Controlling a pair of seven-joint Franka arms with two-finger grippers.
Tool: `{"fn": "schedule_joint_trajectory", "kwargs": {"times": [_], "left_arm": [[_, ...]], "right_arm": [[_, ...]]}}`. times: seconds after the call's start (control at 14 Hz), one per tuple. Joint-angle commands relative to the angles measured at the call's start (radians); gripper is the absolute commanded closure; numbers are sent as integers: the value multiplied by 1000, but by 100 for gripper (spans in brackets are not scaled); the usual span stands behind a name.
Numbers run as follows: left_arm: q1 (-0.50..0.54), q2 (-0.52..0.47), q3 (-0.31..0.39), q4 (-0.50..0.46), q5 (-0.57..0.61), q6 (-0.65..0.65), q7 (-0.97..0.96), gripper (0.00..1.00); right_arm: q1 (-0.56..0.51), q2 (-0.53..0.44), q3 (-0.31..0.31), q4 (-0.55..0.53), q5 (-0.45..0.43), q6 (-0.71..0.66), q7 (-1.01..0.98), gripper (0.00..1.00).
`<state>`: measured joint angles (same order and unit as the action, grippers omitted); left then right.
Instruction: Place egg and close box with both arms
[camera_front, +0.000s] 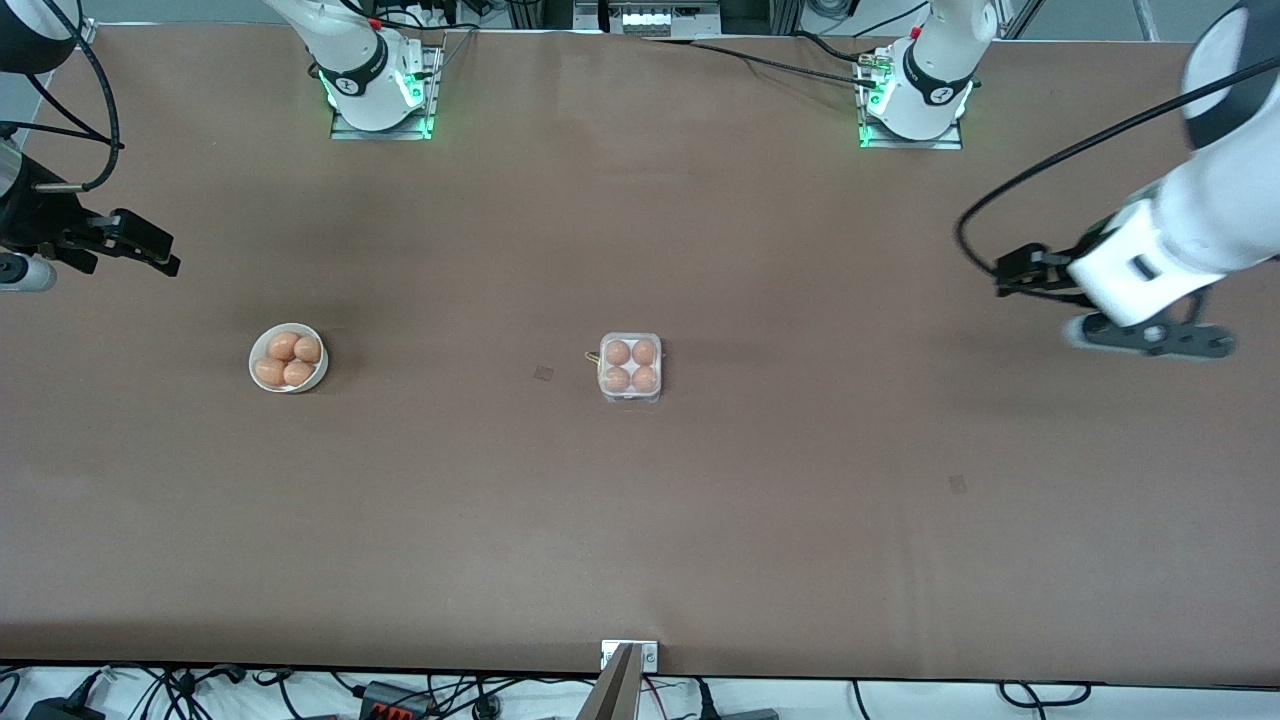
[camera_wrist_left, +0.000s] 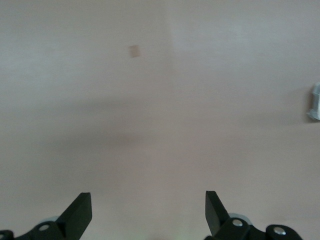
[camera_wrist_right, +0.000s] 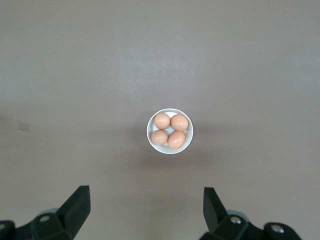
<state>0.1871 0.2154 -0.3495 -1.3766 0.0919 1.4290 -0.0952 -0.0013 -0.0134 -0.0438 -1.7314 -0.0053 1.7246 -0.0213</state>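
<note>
1. The left arm (camera_front: 1200, 220), a white-shelled limb with a black joint band and a looping black cable, is being held raised over the left arm's end of the table (camera_front: 640, 520), bent so that its wrist is pointing inward.
2. The left gripper (camera_wrist_left: 148, 212) is being shown released: its two black, wedge-shaped fingers (camera_wrist_left: 80, 212) are standing wide apart over bare tabletop, with nothing between them.
3. The right arm (camera_front: 30, 60) is being held up at the right arm's end of the table, only its dark wrist and cables being seen in the front view.
4. The right gripper (camera_wrist_right: 146, 210) is likewise being kept spread, nothing being gripped; the bowl is being seen from above between its fingertips, well below them.
5. The box (camera_front: 630, 367), a small square carton of clear, glossy plastic with rounded corners, is being seen near the middle of the table, well apart from both grippers.
6. Four smooth brown eggs (camera_front: 631, 365) are being held in its round cells, two by two; whether the lid is down cannot be told.
7. The round white bowl (camera_front: 288, 358) is resting toward the right arm's end, with four more brown eggs packed in it.
8. The tabletop is being shown as a flat, matte brown surface, with a small paler square mark (camera_wrist_left: 134, 50) on it.
</note>
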Motion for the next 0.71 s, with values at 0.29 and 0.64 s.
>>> {"fn": "schedule_joint_trajectory", "kwargs": {"times": [0.29, 0.64], "left_arm": [[-202, -281, 303, -340, -133, 243, 17, 0], [-192, -266, 300, -314, -113, 180, 109, 0]], "right_arm": [[-13, -8, 9, 7, -2, -17, -22, 0], [-13, -3, 9, 7, -8, -8, -23, 0]]}}
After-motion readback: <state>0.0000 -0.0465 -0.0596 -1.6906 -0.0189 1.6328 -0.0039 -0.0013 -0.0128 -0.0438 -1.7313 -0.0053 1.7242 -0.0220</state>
